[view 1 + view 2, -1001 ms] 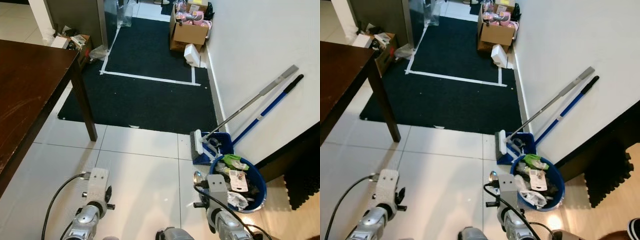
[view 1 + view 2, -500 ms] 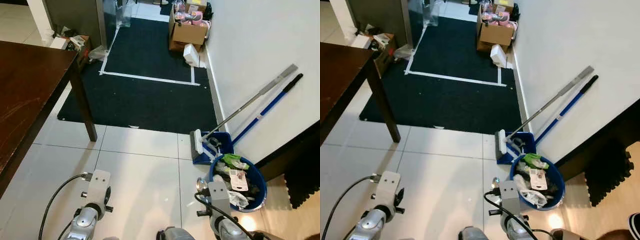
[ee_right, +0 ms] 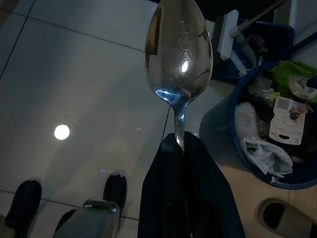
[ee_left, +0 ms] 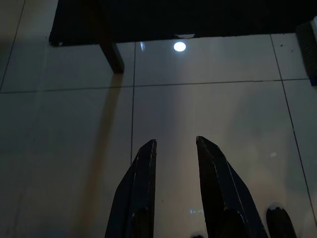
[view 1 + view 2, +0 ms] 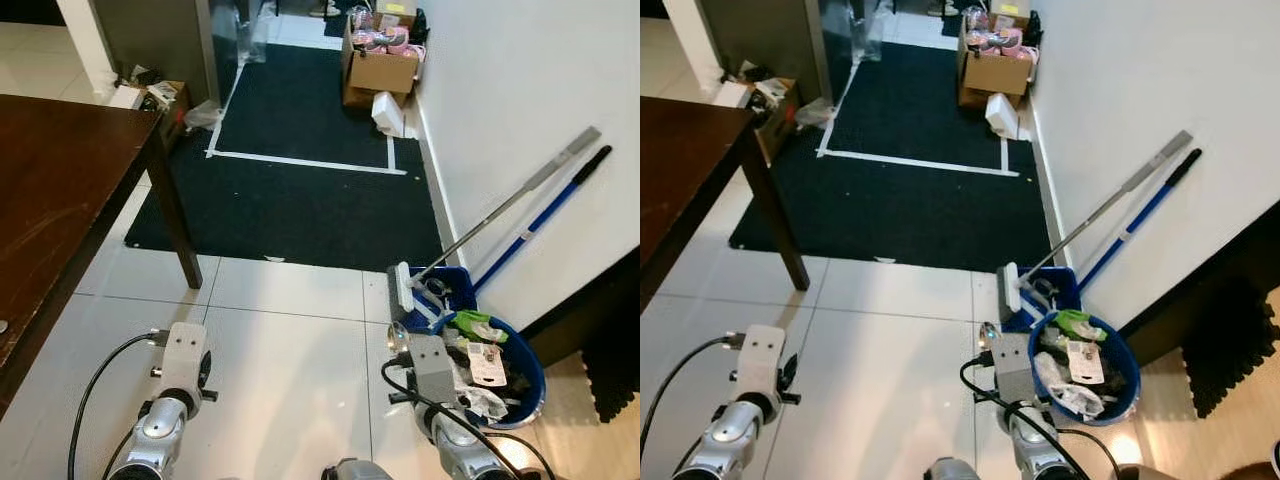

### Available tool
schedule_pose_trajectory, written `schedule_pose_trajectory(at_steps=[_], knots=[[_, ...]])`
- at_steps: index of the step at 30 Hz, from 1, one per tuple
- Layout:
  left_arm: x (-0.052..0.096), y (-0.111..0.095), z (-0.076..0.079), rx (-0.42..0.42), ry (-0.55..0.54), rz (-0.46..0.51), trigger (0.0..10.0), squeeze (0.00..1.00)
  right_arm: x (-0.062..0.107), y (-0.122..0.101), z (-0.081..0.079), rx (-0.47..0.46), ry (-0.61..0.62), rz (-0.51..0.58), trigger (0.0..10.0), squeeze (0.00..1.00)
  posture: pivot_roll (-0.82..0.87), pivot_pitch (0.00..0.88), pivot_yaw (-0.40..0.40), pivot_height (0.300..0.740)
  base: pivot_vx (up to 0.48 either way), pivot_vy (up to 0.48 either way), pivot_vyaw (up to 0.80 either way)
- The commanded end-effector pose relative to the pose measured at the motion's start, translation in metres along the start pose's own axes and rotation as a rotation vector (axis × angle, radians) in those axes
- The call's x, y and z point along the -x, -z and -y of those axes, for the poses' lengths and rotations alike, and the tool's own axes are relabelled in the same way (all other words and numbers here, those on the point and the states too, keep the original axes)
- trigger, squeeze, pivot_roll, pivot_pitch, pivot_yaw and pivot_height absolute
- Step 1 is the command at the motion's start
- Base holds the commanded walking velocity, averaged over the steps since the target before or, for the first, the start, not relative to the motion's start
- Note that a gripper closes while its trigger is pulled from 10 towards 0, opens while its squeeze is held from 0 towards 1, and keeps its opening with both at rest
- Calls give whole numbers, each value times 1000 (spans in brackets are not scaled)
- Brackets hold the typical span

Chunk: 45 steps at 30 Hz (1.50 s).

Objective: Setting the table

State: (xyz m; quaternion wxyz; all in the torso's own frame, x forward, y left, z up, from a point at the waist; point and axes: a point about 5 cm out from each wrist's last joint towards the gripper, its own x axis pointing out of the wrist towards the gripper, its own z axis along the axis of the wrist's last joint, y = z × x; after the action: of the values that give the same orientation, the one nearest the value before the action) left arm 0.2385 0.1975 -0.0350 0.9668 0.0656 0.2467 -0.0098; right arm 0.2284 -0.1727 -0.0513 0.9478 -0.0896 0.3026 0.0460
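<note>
Right gripper (image 3: 181,144) stays clamped on the spoon (image 3: 178,54) (bowl forward), low beside the blue bucket (image 5: 520,375). Left gripper (image 4: 173,148) hangs narrowly parted over floor tiles. Camera has shifted; more dark table (image 5: 60,200) shows than before.

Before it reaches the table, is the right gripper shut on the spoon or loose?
Shut on it. In the right wrist view the right gripper has both black fingers pressed together around the spoon handle, bowl pointing outward above the tiled floor.
</note>
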Motion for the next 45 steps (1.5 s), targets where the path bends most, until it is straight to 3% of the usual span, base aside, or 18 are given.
schedule_pose_trajectory(at_steps=[1, 15, 16, 18, 26, 34, 40, 45], knots=[[3, 9, 0, 23, -3, -38, 10000, 0, 2, 6, -2, -5, -14, -19, 10000, 0, 86, 18, -19, 740, 0, 0, 0], [6, 12, 8, 61, 25, -23, 10000, 0, 4, 8, -5, -34, -69, -10, 10000, 0, 92, 34, -53, 740, 0, 0, 0], [8, 16, 12, 123, 53, -27, 10000, 0, 4, 9, -6, -19, -91, -10, 10000, 0, 94, 29, -55, 740, 0, 0, 0], [9, 17, 12, 141, 57, -28, 10000, 0, 4, 9, -7, -15, -94, -11, 10000, 0, 94, 29, -55, 740, 0, 0, 0], [11, 21, 26, 34, 102, -48, 10000, 0, 7, 14, -2, 16, -103, -29, 10000, 0, 102, 23, -71, 740, 0, 0, 0], [10, 20, 22, 60, 78, -39, 10000, 0, 6, 10, -4, 40, -113, -8, 10000, 0, 100, 20, -62, 740, 0, 0, 0], [12, 27, 19, -1, 70, -90, 10000, 0, 5, 8, 5, 27, -43, 2, 10000, 0, 96, 8, -49, 740, 0, 0, 0], [12, 25, 13, 5, 52, -85, 10000, 0, 5, 7, 5, 33, -38, 11, 10000, 0, 90, 8, -32, 740, 0, 0, 0]])
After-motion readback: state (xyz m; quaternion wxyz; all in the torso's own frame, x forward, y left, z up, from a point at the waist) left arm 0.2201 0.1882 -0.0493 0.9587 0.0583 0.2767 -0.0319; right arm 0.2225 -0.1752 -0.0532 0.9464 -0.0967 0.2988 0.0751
